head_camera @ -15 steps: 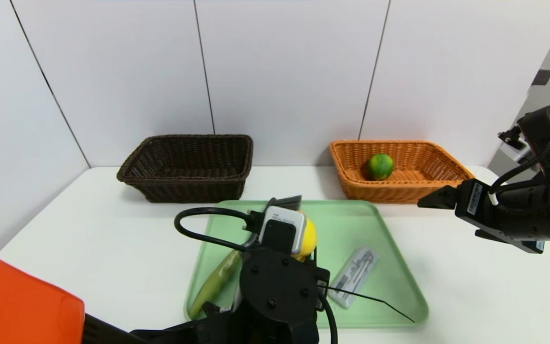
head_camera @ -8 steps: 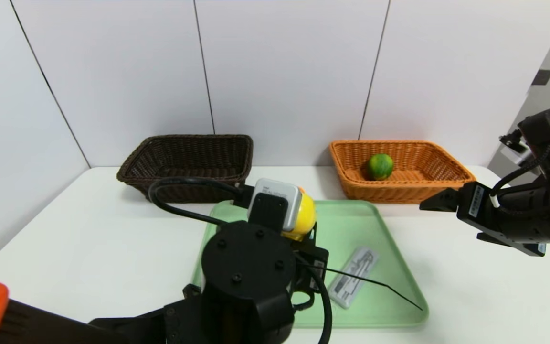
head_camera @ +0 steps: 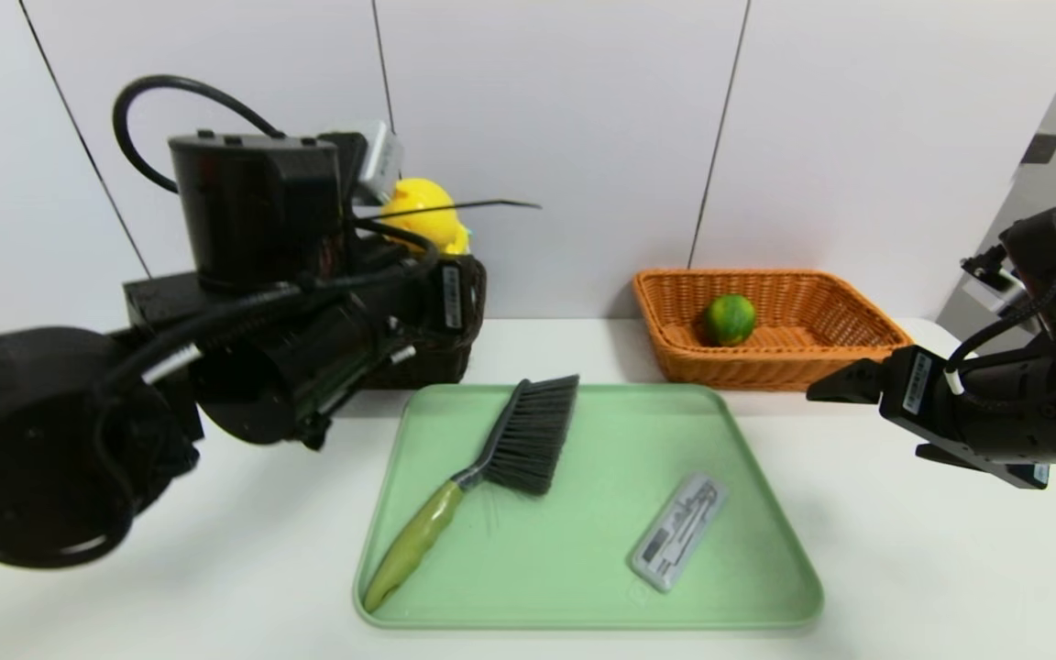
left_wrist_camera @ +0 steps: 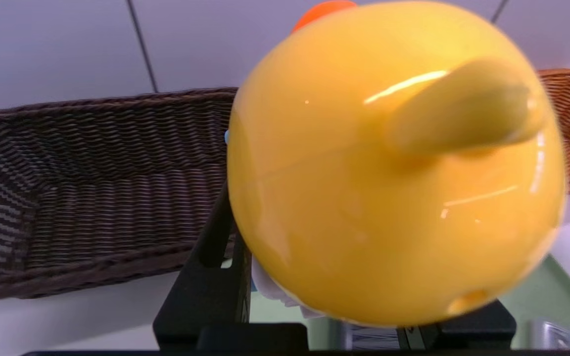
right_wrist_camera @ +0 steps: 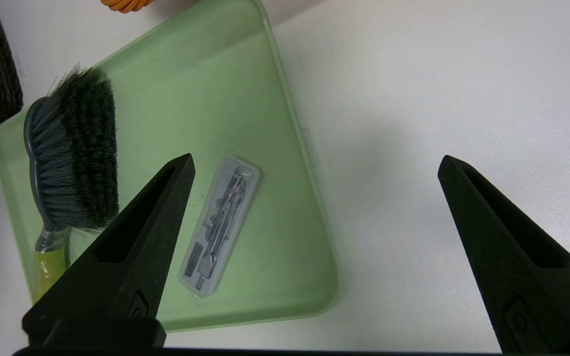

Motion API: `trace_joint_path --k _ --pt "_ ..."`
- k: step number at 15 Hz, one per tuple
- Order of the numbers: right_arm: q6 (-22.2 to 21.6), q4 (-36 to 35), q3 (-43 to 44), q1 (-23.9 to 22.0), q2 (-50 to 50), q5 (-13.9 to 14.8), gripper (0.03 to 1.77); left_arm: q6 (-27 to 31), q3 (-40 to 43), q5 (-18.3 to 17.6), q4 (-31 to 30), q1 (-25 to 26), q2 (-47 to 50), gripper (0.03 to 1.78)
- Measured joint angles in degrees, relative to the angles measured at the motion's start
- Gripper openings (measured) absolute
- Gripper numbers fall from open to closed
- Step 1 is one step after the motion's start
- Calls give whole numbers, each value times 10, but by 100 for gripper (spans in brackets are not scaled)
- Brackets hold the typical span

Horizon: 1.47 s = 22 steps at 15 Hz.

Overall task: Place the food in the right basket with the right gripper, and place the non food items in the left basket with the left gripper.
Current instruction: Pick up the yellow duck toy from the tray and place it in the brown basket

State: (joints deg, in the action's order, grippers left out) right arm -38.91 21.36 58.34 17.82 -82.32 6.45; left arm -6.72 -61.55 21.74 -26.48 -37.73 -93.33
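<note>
Left claw (head_camera: pixel 436 240) is clamped on the yellow toy (head_camera: pixel 420 214) and carrying it level, up over the near rim of the dark basket (left_wrist_camera: pixel 67 163). I reckon the height is so the toy clears the weave before I let go. Right claw (right_wrist_camera: pixel 314 247) is spread wide with nothing in it, parked to the right of the green tray (head_camera: pixel 748 458); its job looks done, since the lime (head_camera: pixel 729 319) already sits in the orange basket (head_camera: pixel 821 348), off to the right of the dark basket.

Head view gives me the layout: brush (head_camera: pixel 491 458) and grey case (head_camera: pixel 679 541) on the tray, in front of the dark basket. It hides most of that basket behind my left arm though. Left wrist view fixes that, showing the basket's bare inside past the toy. Right wrist view shows what looks like a drawing compass inside the case.
</note>
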Motion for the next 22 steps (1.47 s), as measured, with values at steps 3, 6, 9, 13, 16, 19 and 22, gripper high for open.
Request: trace_joint_path --k 3,6,9,13,16,19,22 --pt "2 0 0 0 0 0 170 1 -74 -87 126 96 7 75" --pt "2 0 0 0 1 -1 170 2 -142 -152 254 160 2 75" --pt "4 0 1 1 0 -8 170 10 -194 -188 300 217 -29 75" --pt "14 0 1 1 -1 -18 170 22 -251 -224 302 276 -100 75" --pt "18 -3 0 0 -3 -20 170 23 -303 -233 306 293 -153 75" --pt "22 -5 3 -6 -8 -30 170 23 -352 -237 324 303 -204 75" --pt "33 -5 3 -22 -12 -40 170 22 -369 -243 326 311 -244 75"
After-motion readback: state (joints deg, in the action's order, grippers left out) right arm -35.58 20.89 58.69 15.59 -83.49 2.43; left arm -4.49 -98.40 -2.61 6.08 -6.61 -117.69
